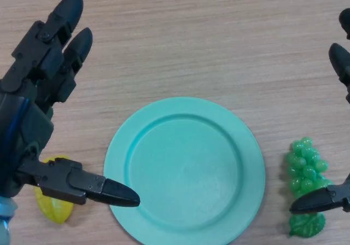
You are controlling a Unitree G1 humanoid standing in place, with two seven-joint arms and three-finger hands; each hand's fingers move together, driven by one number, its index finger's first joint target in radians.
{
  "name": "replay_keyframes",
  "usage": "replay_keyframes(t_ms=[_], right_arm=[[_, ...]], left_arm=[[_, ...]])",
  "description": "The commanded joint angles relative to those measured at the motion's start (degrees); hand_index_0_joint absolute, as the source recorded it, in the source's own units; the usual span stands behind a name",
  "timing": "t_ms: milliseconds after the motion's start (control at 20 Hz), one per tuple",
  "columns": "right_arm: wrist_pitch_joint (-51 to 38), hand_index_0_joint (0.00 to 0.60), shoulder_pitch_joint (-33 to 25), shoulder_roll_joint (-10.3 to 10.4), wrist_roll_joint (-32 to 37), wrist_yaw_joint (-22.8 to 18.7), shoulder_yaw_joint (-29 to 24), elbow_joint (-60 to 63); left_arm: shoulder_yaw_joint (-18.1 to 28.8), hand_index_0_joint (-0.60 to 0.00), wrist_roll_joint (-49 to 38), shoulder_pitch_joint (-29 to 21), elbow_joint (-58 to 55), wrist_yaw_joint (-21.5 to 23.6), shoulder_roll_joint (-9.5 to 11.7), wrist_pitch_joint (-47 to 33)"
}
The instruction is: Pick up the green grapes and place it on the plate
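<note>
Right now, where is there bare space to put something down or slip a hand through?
The plate is empty. Bare table stretches across the far side, between the left hand and right hand. It is tight near the green grapes, where the right thumb overlaps them, and around the yellow fruit under the left thumb.

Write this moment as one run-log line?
grapes: on table, right of plate | plate: empty | right hand: open beside grapes | left hand: open

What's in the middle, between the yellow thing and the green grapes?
In the head view, the teal plate lies between the yellow fruit and the green grapes. The left hand's thumb reaches over the plate's left rim.
</note>
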Motion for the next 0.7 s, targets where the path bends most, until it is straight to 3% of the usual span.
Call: replay_keyframes(t_ms=[50,550,700], right_arm=[[-9.1,0.000,-1.5,-1.1,-0.5,0.1,-2.3,-2.0],[-13.6,0.000,-2.3,-1.9,0.2,1.3,-1.8,3.7],[-20.3,0.000,-1.2,-2.3,-0.4,6.4,-1.5,8.9]], left_arm=[[3.2,0.000,0.0,-1.0,-1.3,-0.8,1.5,-10.1],[1.6,0.000,4.1,-0.1,4.8,-1.0,0.9,-16.7],[1.4,0.000,3.2,0.7,6.8,-1.1,0.4,-19.3]])
